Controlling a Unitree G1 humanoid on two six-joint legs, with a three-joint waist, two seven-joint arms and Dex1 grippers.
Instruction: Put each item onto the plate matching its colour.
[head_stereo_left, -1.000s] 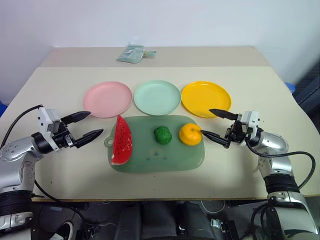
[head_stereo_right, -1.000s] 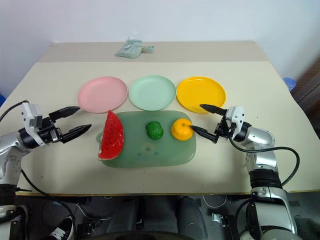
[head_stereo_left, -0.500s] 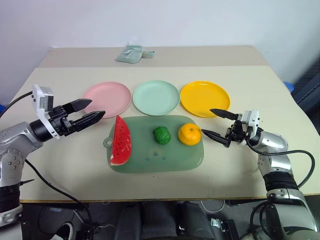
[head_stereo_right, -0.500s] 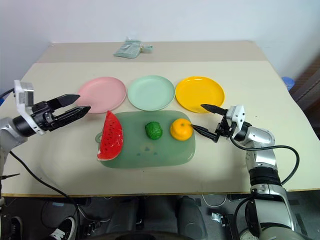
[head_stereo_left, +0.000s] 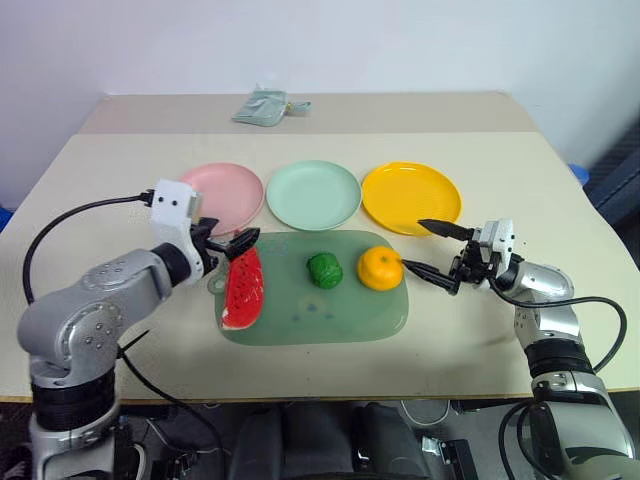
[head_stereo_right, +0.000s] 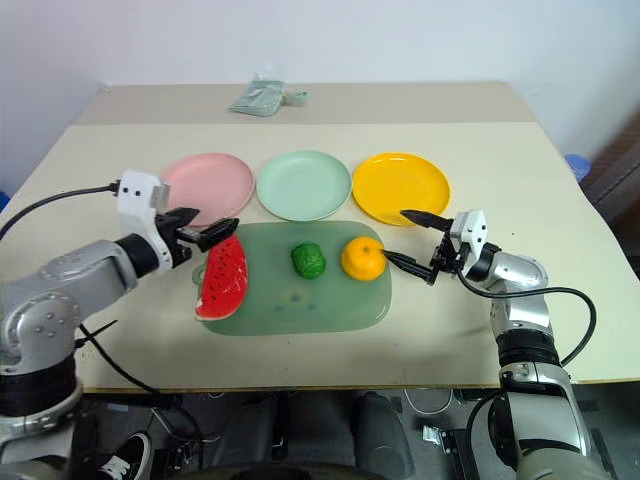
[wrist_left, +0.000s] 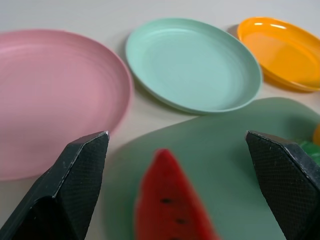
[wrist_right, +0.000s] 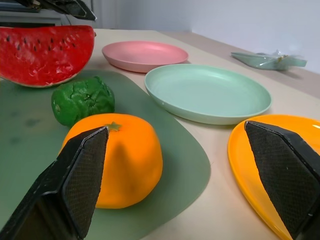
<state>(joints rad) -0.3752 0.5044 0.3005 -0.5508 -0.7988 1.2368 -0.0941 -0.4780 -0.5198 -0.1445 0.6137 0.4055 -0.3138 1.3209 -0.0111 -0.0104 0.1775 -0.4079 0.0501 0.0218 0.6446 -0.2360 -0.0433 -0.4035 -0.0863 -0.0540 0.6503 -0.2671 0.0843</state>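
Head views show the whole table (head_stereo_left: 80, 330): pink plate (head_stereo_left: 216, 196), mint plate (head_stereo_left: 313, 195) and yellow plate (head_stereo_left: 411, 197) in a row, with the mat (head_stereo_left: 330, 318) before them bearing the watermelon (head_stereo_left: 244, 290), green vegetable (head_stereo_left: 324, 270) and orange (head_stereo_left: 380, 268). A cloth (head_stereo_left: 262, 106) lies at the far edge. Left gripper (head_stereo_right: 212, 233), jaws wide, hovers at the watermelon's top. Right gripper (head_stereo_left: 424, 250), jaws wide, stands beside the orange. The wrist views show each gap close up. No writing is legible.

— Where do the head's two eyes look from?
— High, forward and down over the beige table (head_stereo_left: 520, 180).
— And the wrists?
— Low and close; both share the pale mint-green round plastic plate (wrist_left: 192, 62).
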